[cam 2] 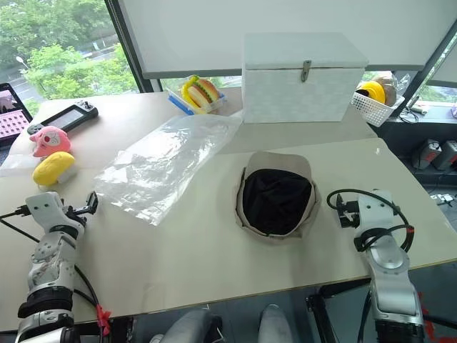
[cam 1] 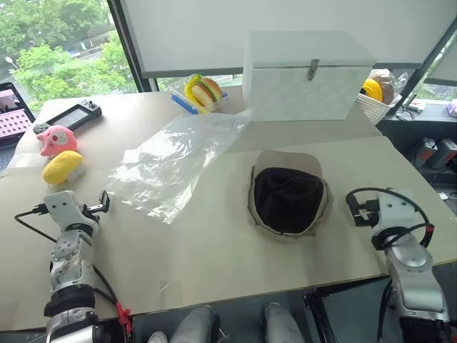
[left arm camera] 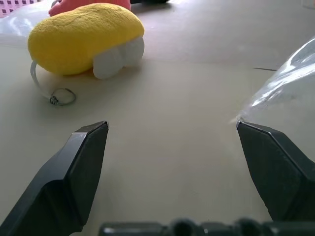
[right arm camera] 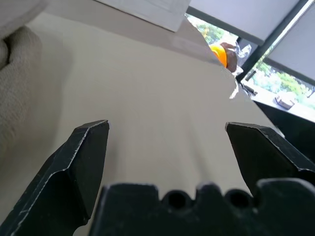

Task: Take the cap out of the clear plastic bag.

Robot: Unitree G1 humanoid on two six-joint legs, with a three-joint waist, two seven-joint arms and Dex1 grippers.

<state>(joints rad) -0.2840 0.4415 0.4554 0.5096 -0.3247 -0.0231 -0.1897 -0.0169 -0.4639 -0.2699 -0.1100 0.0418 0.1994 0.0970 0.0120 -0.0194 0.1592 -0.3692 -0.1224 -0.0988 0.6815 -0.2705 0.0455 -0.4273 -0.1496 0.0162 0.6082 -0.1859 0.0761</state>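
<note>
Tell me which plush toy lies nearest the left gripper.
The yellow plush toy. It lies just ahead of the left gripper, while the pink plush toy sits beyond it, farther away.

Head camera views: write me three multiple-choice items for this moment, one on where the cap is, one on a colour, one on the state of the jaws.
1. Where is the cap?
A. Inside the clear plastic bag
B. On the table, apart from the clear plastic bag
C. On top of the white box

2. What colour is the plush toy nearest the left gripper?
A. Yellow
B. Green
C. Blue

3. How do the jaws of the two grippers stand?
A. Both shut on the bag
B. Left open, right shut on the cap
C. Both open, holding nothing

Answers:
1. B: the cap lies open side up on the table, with bare tabletop between it and the clear plastic bag.
2. A: the left wrist view shows a yellow plush just ahead.
3. C: in each wrist view, left gripper and right gripper alike, only tabletop lies between the wide-apart jaws.
</note>
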